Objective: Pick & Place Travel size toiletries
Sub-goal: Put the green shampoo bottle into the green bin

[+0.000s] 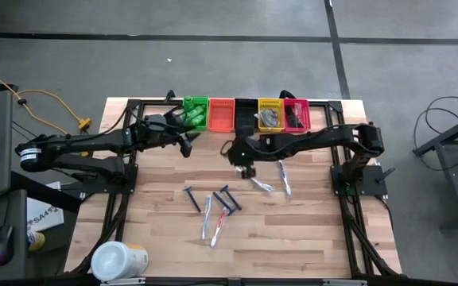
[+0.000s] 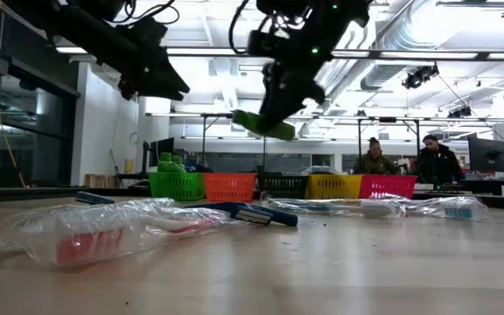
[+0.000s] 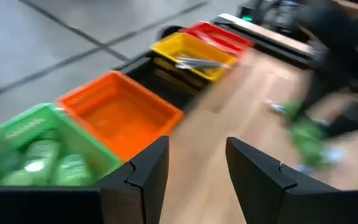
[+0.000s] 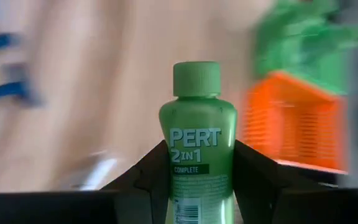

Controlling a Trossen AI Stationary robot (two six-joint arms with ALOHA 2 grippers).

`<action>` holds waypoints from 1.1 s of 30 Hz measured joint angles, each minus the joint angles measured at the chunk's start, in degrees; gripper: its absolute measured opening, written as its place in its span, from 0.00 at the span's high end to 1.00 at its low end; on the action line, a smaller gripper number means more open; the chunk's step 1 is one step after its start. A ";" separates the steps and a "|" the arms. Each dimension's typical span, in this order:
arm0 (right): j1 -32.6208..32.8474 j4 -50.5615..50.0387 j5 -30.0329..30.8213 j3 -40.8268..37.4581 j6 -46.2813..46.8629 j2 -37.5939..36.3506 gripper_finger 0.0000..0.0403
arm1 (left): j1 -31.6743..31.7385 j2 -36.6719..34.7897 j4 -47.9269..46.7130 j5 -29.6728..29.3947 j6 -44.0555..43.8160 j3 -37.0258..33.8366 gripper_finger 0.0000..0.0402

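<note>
Stiff, light green bottle [image 4: 196, 143] sits clamped at mid-body in my right gripper [image 4: 197, 180], green bin [image 1: 196, 113] at ten o'clock.

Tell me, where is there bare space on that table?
Bare wood lies along the near edge beside the white tub and in the right near corner. The middle is crowded with razors and wrapped toothbrushes; the bins fill the far edge.

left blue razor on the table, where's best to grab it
Probably mid-handle on the razor, from straight above, closing across its width. It lies flat on the table, apart from the toothbrushes, and the slim straight handle gives parallel sides.
</note>
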 joint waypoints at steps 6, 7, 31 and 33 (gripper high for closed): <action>-0.03 12.64 13.95 -0.01 -6.59 0.71 0.67 | -0.02 0.28 0.85 9.43 1.02 0.02 0.60; 0.00 14.14 15.43 -0.04 -7.63 0.78 0.67 | -0.02 0.28 0.94 10.25 1.03 0.02 0.60; 2.74 35.22 27.58 -0.02 -24.01 5.79 0.67 | -2.02 3.53 7.99 13.66 4.53 0.04 0.27; 3.04 35.26 27.33 -0.02 -24.04 5.79 0.67 | -1.95 4.06 8.70 13.47 4.53 0.03 0.27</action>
